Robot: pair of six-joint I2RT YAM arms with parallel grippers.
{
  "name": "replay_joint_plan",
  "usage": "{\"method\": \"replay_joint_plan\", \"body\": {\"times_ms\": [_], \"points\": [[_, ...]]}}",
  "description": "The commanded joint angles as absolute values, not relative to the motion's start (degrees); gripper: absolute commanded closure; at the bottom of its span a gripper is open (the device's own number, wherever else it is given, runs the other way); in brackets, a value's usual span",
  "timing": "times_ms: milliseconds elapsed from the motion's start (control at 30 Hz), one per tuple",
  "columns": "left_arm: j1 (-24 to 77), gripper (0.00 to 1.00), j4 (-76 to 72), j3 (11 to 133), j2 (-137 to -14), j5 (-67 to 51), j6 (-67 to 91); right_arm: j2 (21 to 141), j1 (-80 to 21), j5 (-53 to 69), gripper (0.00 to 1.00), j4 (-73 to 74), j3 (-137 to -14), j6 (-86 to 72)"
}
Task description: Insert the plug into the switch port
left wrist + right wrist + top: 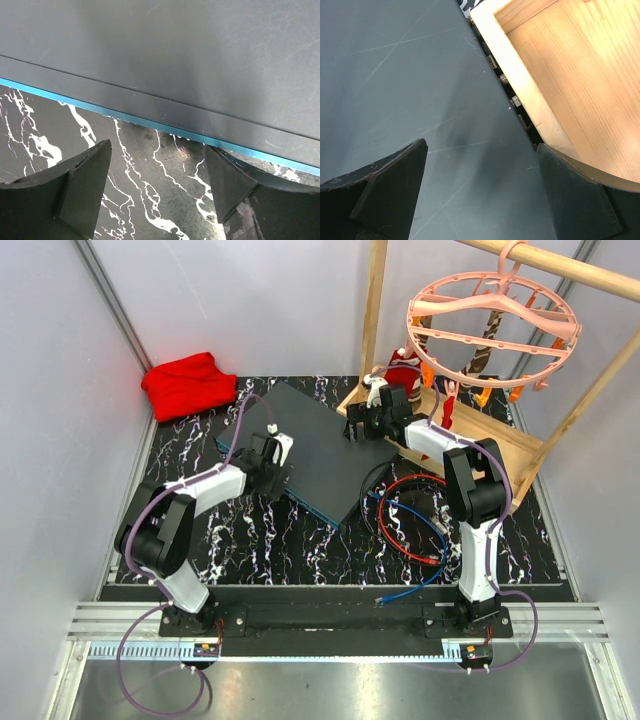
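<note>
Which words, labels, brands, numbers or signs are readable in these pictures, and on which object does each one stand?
No text can be read in any view.
On the switch: no print shows on its dark top or teal edge in the wrist views.
On the small tags at the arm bases: any print is too small to read.
On the wooden tray: bare wood, no marking.

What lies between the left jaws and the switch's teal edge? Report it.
Only bare black marbled tabletop, seen in the left wrist view; the open left jaws sit short of the switch, holding nothing.
</note>
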State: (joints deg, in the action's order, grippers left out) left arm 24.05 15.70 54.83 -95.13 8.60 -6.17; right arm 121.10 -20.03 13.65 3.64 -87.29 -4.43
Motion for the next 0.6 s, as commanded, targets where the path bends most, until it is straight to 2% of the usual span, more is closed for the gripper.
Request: {"method": "replay_joint_plan", "body": {"times_ms": [0, 300, 567], "points": [[24.2, 0.21, 10.5, 58.3, -95.1, 6.9, -7.5, 123.8, -20.1, 17.3, 0.0, 12.8, -87.6, -3.4], [24.4, 0.2, 10.4, 57.8, -93.5, 6.8, -5.1, 122.9, -20.1, 17.6, 0.0, 14.3, -86.7, -2.4], [23.7, 0.24, 15.4, 50.6, -82.8, 18.8, 16.8, 121.6, -20.1, 15.6, 0.0, 14.3, -85.6, -2.5]]}}
